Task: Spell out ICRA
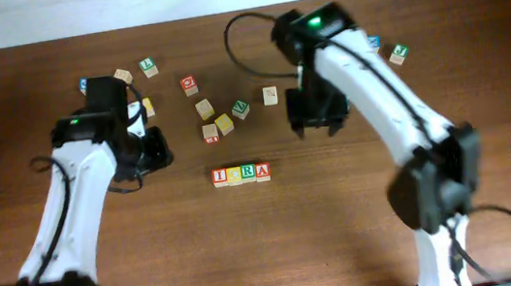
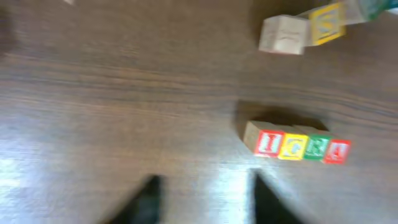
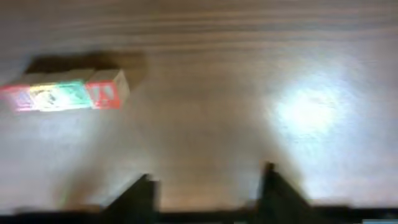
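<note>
ICRA cubes (image 1: 241,174) side by side in a row on table (image 1: 346,239), loose cubes (image 1: 205,108) behind

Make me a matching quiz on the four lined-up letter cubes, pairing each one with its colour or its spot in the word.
Column one:
1. I cube
2. C cube
3. R cube
4. A cube

Column two:
a. green
b. red, at the end of the word
c. yellow
d. red, at the start of the word

Pairs: 1-d, 2-c, 3-a, 4-b
</note>
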`<state>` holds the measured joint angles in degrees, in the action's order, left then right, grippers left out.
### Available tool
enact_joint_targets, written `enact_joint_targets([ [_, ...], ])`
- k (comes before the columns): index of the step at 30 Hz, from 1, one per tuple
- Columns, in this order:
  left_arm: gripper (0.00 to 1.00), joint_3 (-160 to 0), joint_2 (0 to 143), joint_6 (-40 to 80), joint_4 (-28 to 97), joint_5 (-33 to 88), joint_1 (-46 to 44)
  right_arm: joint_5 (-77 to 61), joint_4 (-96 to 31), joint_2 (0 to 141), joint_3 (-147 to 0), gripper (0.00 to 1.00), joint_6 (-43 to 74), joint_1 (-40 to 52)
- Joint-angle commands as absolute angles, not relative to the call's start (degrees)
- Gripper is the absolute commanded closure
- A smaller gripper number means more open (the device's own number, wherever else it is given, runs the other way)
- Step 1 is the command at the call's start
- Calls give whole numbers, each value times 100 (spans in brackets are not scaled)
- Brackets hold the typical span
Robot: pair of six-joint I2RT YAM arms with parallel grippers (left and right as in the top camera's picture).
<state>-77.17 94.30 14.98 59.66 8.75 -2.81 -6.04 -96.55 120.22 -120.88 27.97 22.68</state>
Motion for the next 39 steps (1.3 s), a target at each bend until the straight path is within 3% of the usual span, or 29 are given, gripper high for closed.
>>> enact_joint_targets([
  [1,0,-7822,8984,1446,6224,895,-244,-377,-9734,10884,-12215,2,2523,2440],
  [13,1,-7822,6893,1448,6945,895,-246,200,-9734,9056,-10836,2,2963,3406],
  [23,1,-7782,6779,1448,7402,902,-246,578,-9712,7168,-9848,2,3354,4064],
  [28,3,-7782,6779,1448,7150,939,-246,589,-8794,6836,-8892,1,3461,4049],
  [29,16,-7782,6781,1448,7054,939,-246,558,-8484,6906,-8632,3,3461,4049],
  [30,40,-7782,6803,1450,6982,945,-246,454,-8106,7032,-8342,12,3461,4049],
  [31,49,-7782,6836,1448,6934,939,-246,301,-7634,7251,-8034,25,3461,4049],
  [35,64,-7782,7129,1448,6925,825,-246,-163,-6383,8436,-7677,56,3463,4049],
  [36,72,-7782,7262,1452,6928,738,-244,-307,-6073,8906,-7679,72,3463,4049],
  [39,75,-7782,7513,1627,6928,650,-244,-327,-5607,9826,-7679,84,3680,4049],
])
